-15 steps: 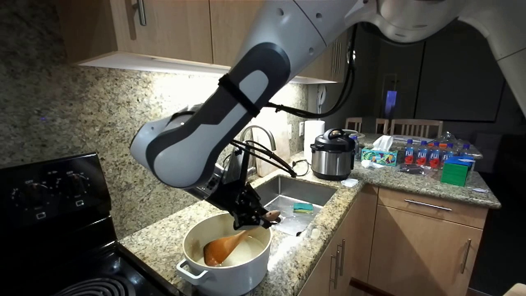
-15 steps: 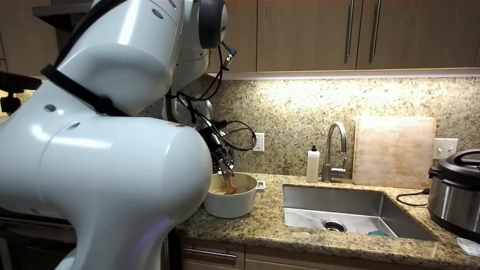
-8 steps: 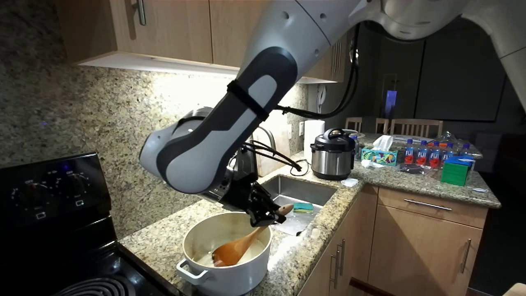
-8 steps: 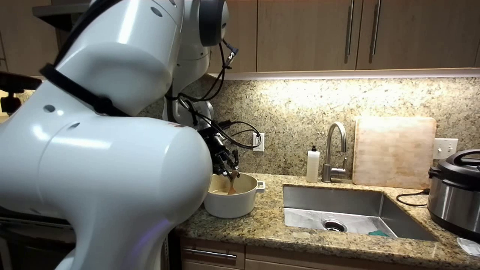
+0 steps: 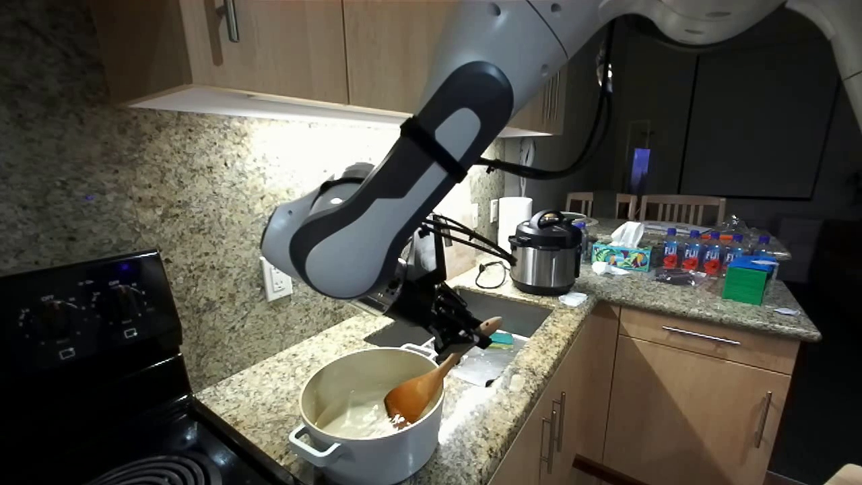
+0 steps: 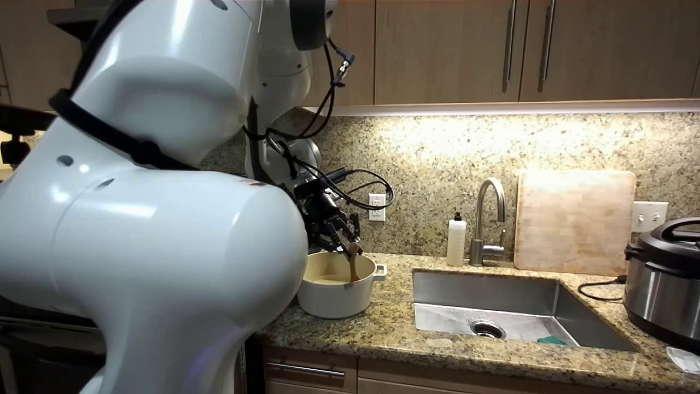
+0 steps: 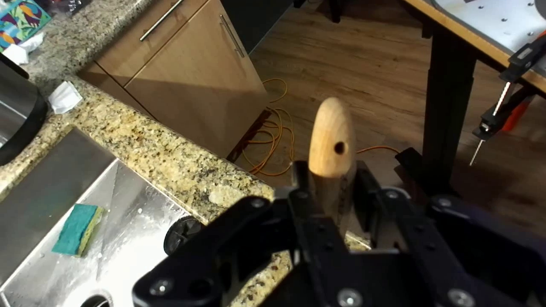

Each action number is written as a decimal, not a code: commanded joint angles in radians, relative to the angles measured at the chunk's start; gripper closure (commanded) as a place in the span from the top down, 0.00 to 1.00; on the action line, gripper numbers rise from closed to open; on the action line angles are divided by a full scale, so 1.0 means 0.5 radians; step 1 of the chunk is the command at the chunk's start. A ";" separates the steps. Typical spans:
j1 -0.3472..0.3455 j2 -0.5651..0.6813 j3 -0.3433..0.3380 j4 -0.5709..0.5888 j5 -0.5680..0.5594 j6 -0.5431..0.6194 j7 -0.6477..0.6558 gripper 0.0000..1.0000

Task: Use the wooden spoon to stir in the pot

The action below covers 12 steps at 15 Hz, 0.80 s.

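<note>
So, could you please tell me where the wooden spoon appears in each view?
In an exterior view: wooden spoon, lower centre, leaning in the pot.
In an exterior view: wooden spoon, just below centre.
In the wrist view: only its handle end, right of centre.
Shared landmark: green sponge in the sink.

A kitchen: a black stove [image 5: 121, 377] with a coil burner [image 5: 161, 471] stands beside a speckled bench [image 6: 394, 320] that holds a steel sink [image 6: 481, 290] and a faucet [image 6: 478, 235], and wooden cabinets [image 6: 448, 54] hang above a pale cutting board [image 6: 575, 221].
</note>
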 commanded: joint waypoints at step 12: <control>0.257 0.574 0.006 0.712 -0.087 -0.441 0.127 0.09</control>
